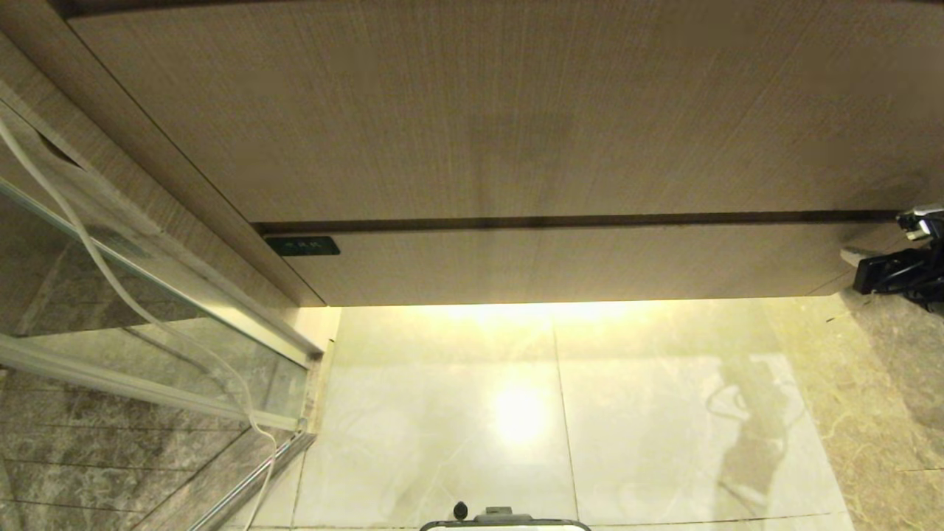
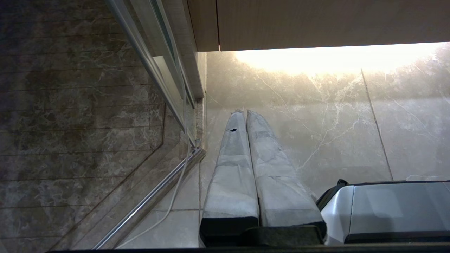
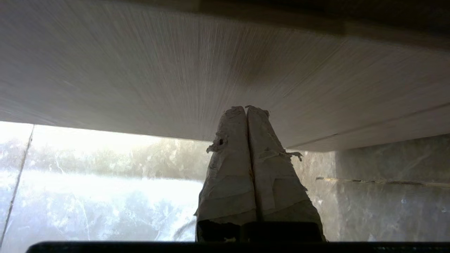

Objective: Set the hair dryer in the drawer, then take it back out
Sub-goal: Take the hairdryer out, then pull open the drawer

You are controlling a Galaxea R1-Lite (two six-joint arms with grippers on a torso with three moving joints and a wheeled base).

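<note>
The wide, shallow beige wood-grain drawer (image 1: 560,262) sits pushed flush into the cabinet, its handleless front carrying a small black label (image 1: 302,245) at the left end, beneath the taller wood-grain panel (image 1: 479,110). The hair dryer shows in none of the views. The right end effector (image 3: 246,109) has its two tape-wrapped fingers (image 3: 230,158) pressed together with nothing between them, tips close to the wood-grain front near the cabinet's lower right corner; whether they touch it cannot be told. In the head view the black right arm (image 1: 903,267) enters at the right edge beside the drawer's end. The left end effector (image 2: 244,113) hangs over the glossy cream marble floor (image 1: 627,413), fingers closed and empty, next to the glass shower door (image 1: 147,295), where a thin white cable (image 1: 110,280) trails down
</note>
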